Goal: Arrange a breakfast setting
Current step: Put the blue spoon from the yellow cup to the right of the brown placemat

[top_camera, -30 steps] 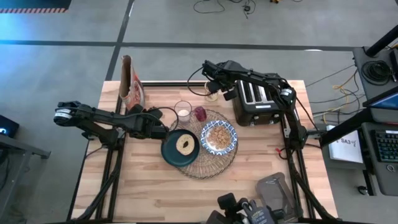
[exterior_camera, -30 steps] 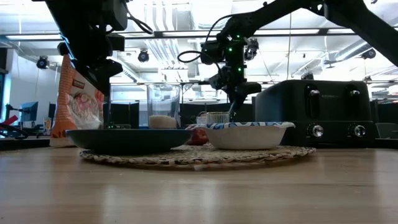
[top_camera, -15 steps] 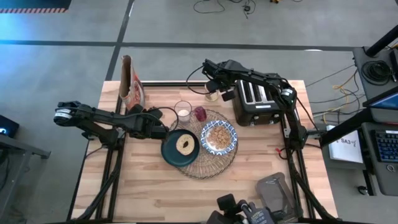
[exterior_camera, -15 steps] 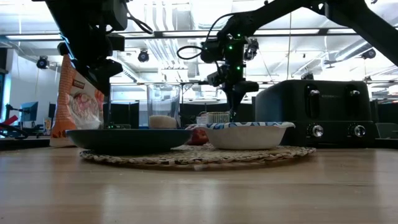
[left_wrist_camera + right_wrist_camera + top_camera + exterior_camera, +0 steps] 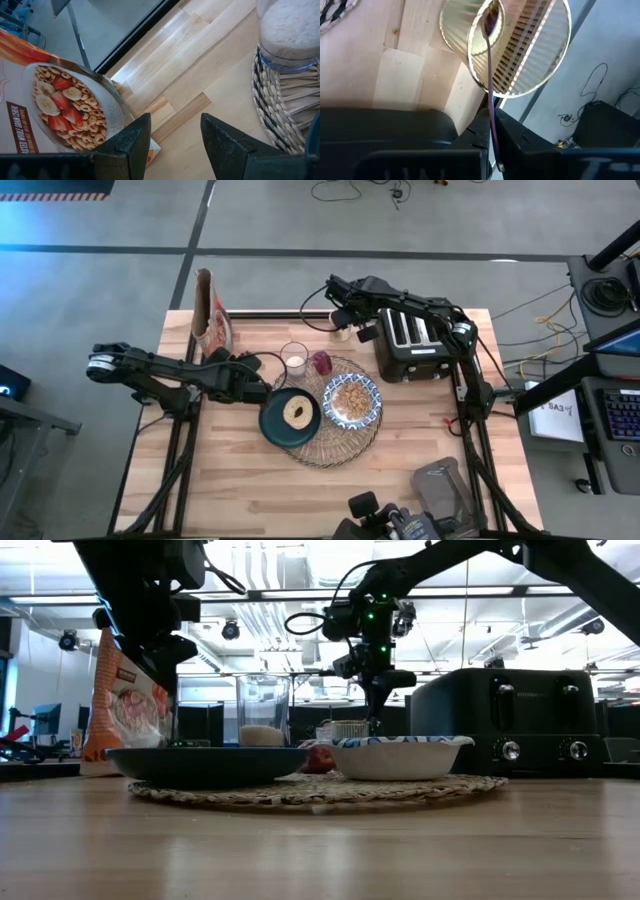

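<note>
Right wrist view: right hand (image 5: 486, 122) clamped shut on thin handle of spoon (image 5: 489, 85), fingers narrowed from half-open a sec ago. Spoon tip resting inside small ribbed cup (image 5: 530, 50), so not lifted yet. Same hand in high view at far edge of worktop (image 5: 250, 490), just left of black toaster (image 5: 412, 340), pointing down at an angle over the cup. Means grasp looks made; next prob. a straight lift clear of cup rim, then carry toward the setting. Risk: thin handle could swivel in the pinch, or drag the light cup along w/ it.

Left hand (image 5: 172, 135) part open, holding nothing, parked low just left of plate (image 5: 275, 425) and near side of glass (image 5: 294, 359); no change there. Cereal box (image 5: 212, 315) standing at far left, well behind it.

Rest of setting already together at centre: round placemat (image 5: 340, 442) w/ teal plate on its left part, a ring-shaped bread item (image 5: 297, 412) on the plate, and patterned bowl (image 5: 331, 392) w/ cereal on the right part, touching or nearly touching the plate. Glass at far left edge of mat, some white stuff in the bottom. Small red thing (image 5: 321, 363) just right of glass, can't tell what.

Spoon appears to be the last piece missing from the mat; free spots near the bowl, right side or near side.
</note>
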Available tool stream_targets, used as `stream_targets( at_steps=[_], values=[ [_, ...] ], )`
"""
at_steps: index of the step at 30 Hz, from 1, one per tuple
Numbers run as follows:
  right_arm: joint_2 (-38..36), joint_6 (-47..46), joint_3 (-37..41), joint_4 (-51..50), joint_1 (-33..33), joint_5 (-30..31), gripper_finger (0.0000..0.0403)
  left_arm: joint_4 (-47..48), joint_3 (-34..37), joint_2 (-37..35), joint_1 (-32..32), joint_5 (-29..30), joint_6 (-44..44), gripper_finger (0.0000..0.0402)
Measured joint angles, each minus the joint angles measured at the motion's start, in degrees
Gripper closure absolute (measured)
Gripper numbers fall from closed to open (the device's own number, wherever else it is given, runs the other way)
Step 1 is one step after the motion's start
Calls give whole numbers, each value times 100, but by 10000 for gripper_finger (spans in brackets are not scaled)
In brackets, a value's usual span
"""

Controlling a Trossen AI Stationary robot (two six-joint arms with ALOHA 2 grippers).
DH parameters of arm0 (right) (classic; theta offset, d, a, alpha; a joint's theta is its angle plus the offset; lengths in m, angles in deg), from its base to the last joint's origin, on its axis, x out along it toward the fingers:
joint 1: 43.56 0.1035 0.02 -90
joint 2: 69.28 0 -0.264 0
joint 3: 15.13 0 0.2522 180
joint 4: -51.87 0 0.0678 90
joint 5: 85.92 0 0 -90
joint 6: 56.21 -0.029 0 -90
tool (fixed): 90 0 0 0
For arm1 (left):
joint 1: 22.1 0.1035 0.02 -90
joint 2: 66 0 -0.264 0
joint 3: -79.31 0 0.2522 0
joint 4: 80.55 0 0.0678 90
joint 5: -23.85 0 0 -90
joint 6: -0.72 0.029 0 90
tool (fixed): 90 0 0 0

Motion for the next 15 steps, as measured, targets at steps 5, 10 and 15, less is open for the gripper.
stream_targets(
  at_steps=[5, 10, 15],
  values=[
    [-9, 2, 0, 6, 0, -1, 394, 0, 0, 0, 0, 0, 0, 244],
    [-136, 4, 0, -55, 13, 2, 394, -11, 0, 0, 0, -2, 0, 244],
    [-466, -22, 0, -184, 69, 3, 394, -58, 0, 0, 0, -2, -22, 244]
  ],
)
